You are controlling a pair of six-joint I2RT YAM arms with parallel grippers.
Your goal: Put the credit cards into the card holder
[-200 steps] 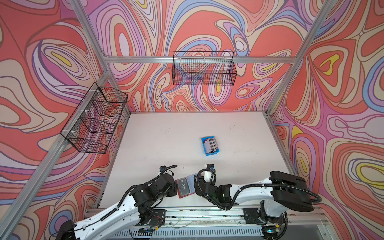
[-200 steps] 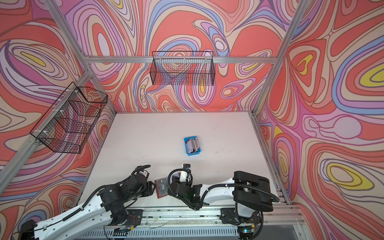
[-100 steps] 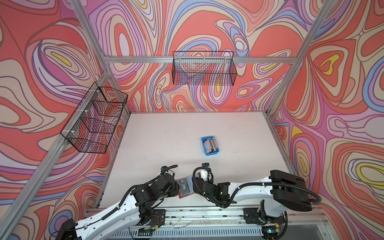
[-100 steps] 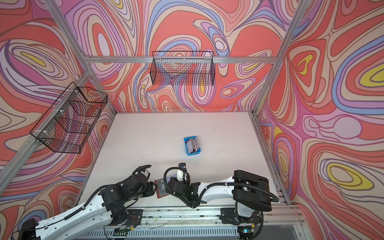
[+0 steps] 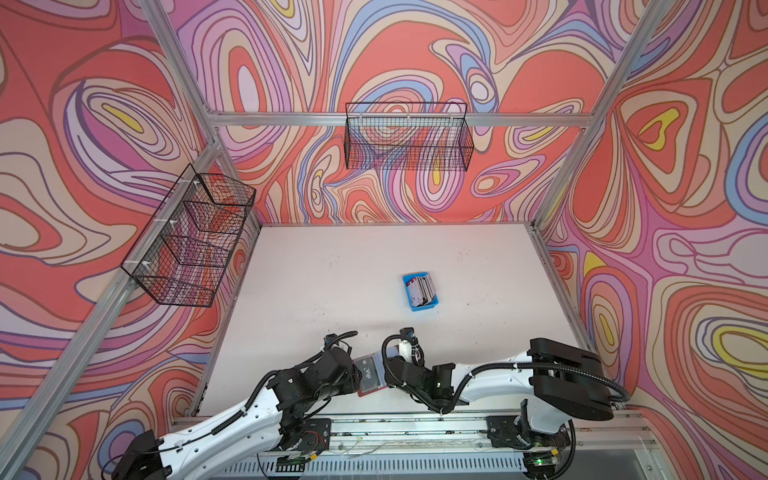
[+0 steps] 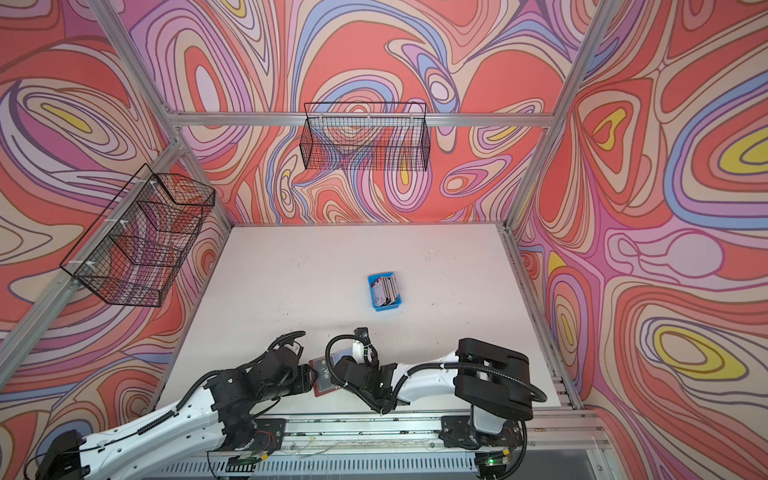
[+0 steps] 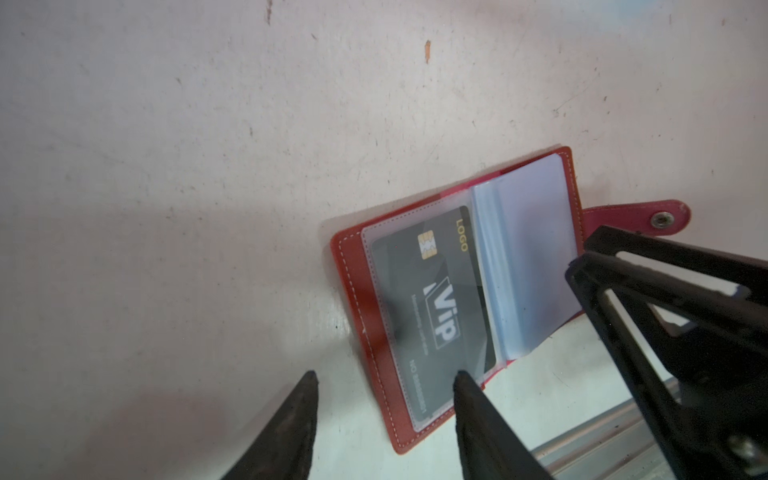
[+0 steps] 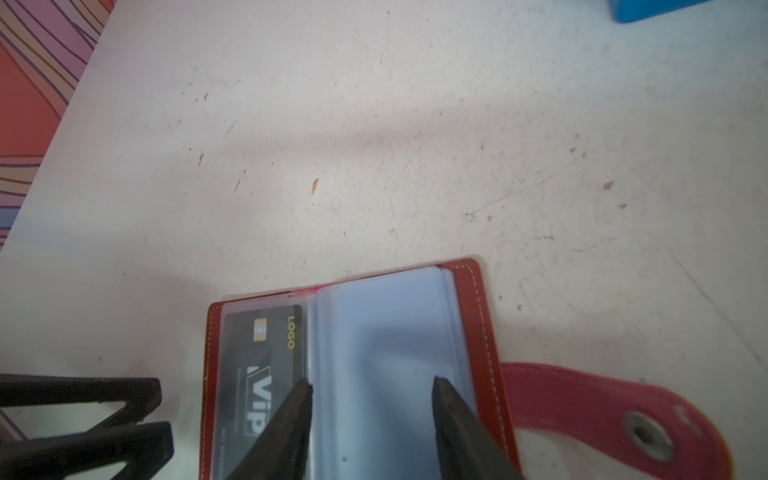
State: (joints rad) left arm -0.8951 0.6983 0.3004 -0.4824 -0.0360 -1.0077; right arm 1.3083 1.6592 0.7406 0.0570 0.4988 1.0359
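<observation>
Red leather-like booklet card holder (image 5: 371, 389) open at lower centre in both top views; L gripper (image 7: 384, 376), R gripper (image 8: 372, 382) over it, jaws spread, pinching nothing.

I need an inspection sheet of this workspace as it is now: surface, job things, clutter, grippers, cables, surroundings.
Surface: white table, scuffed and speckled.
Job's things: card holder lies open near front edge, one dark card sleeved; credit cards stand in blue tray.
Clutter: nothing seen.
Grippers: left gripper open at holder's edge; right gripper open over clear pages.
Cables: black cables loop at both wrists.
Surroundings: wire baskets on patterned walls.
</observation>
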